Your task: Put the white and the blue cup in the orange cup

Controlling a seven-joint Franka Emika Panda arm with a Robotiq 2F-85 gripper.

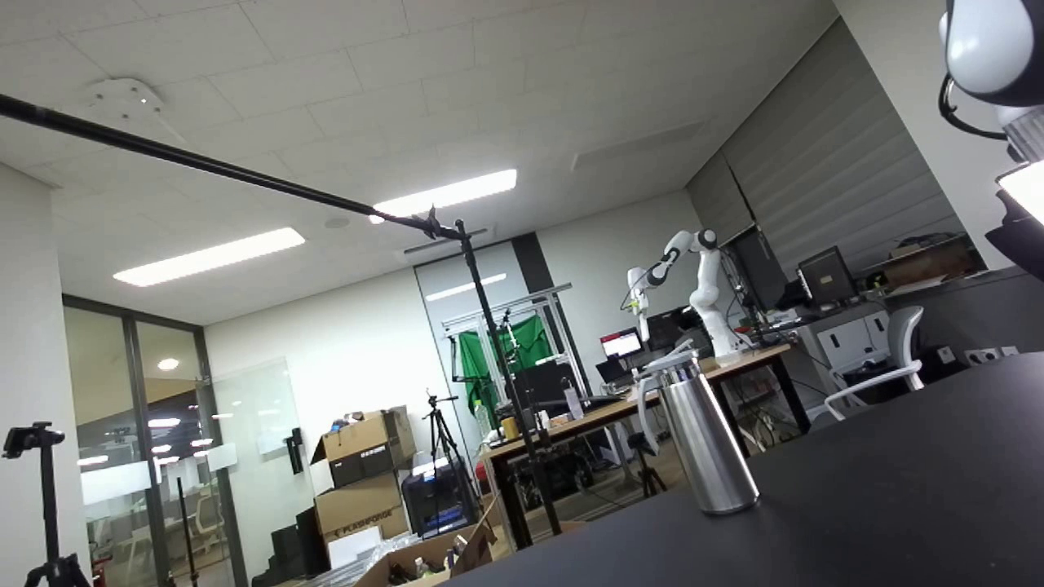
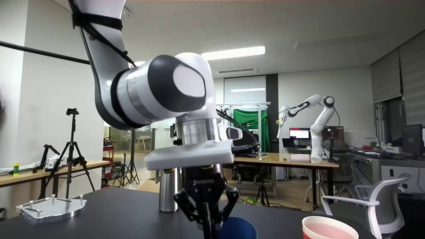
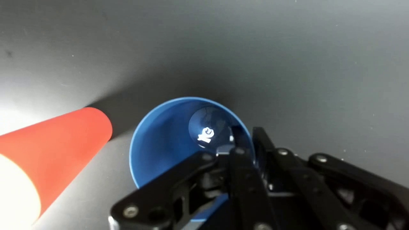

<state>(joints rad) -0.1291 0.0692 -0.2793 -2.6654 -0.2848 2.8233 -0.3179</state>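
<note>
The blue cup [image 3: 159, 143] has its opening facing the camera in the wrist view and stands at the bottom of an exterior view [image 2: 238, 229]. My gripper [image 3: 250, 137] has one finger inside the cup and one outside, pinching its wall at the rim. The fingers also look closed together in an exterior view [image 2: 210, 229]. I cannot tell whether the cup rests on the table. The orange cup [image 3: 70, 134] stands apart to the left in the wrist view and shows in an exterior view [image 2: 327, 230], with a pale rim. No separate white cup shows; I cannot tell whether one sits inside the orange cup.
A steel thermos [image 1: 710, 440] stands on the dark table [image 1: 881, 489], behind the gripper in an exterior view [image 2: 168, 194]. A clear plate with metal pegs [image 2: 51, 207] lies on the table at the far left there. A grey chair [image 2: 385, 205] stands beyond the table edge.
</note>
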